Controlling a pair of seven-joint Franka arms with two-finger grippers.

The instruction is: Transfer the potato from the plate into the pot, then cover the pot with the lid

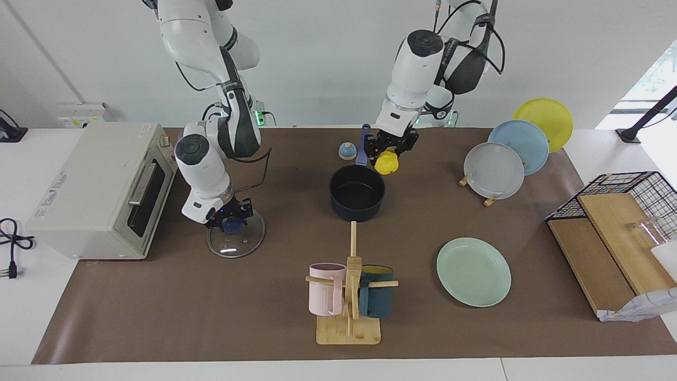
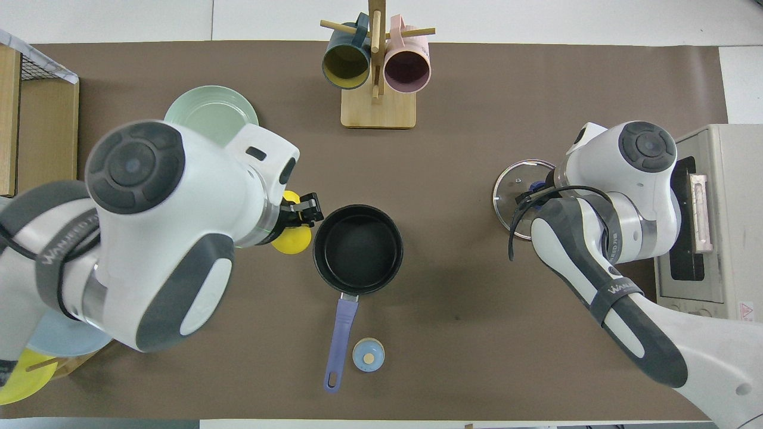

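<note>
The left claw (image 1: 390, 150) pinches the potato (image 1: 386, 163) in the air, just beside the rim of the pot (image 1: 357, 193) on the side toward the left arm's end of the bench (image 1: 158, 312). The pot is empty. The plate (image 1: 473, 271) lies bare, farther from the robots. The right claw (image 1: 231, 216) is down on the knob of the lid (image 1: 236, 241), fingers still closing around it; the lid lies flat before the toaster oven (image 1: 100, 190).
</note>
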